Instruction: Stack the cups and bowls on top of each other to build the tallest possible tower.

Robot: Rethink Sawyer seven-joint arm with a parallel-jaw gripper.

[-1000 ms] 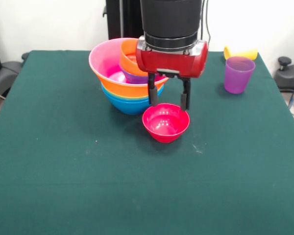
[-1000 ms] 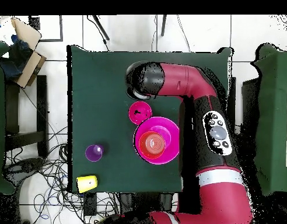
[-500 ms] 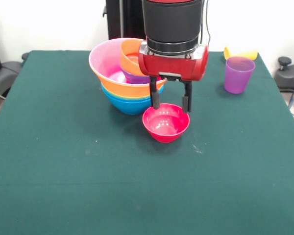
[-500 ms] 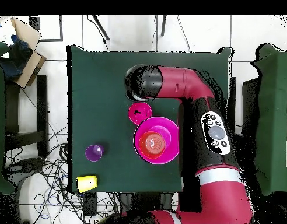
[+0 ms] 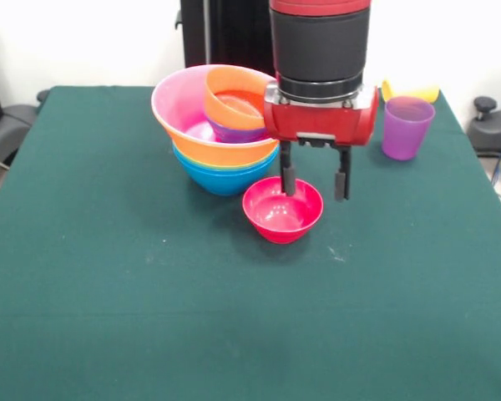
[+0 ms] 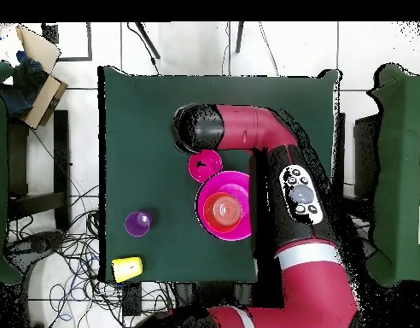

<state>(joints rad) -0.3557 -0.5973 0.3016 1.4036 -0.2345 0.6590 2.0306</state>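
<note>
The red and black arm [image 6: 294,192] reaches across the green-covered worktop [image 5: 108,276] from its base, bends at an elbow and ends in a black cylindrical wrist that points straight down. In the front view this wrist stands upright, with a red housing below it and the tool [image 5: 316,182] hanging beneath. The tool's two dark fingers [image 5: 289,179] are spread apart and grip nothing. Both fingers hang high above the worktop, on the front camera's side of the small crimson glossy plastic bowl [image 5: 281,210]. Neither finger touches the bowl.

The crimson bowl sits upright on the worktop, just beside the tower of nested plastic bowls [image 5: 217,125]. That tower has a blue bowl at the base, a wide orange and a wide pink bowl above it, and a smaller orange bowl tilted inside over a purple-looking one. From overhead the tower [image 6: 230,205] shows as a pink ring with an orange-red centre, with the crimson bowl [image 6: 205,165] next to it and partly under the wrist.

The translucent purple plastic cup [image 5: 406,126] stands upright near a worktop corner, well apart from the tower. The opaque yellow plastic cup [image 5: 411,90] lies on its side just behind it.
</note>
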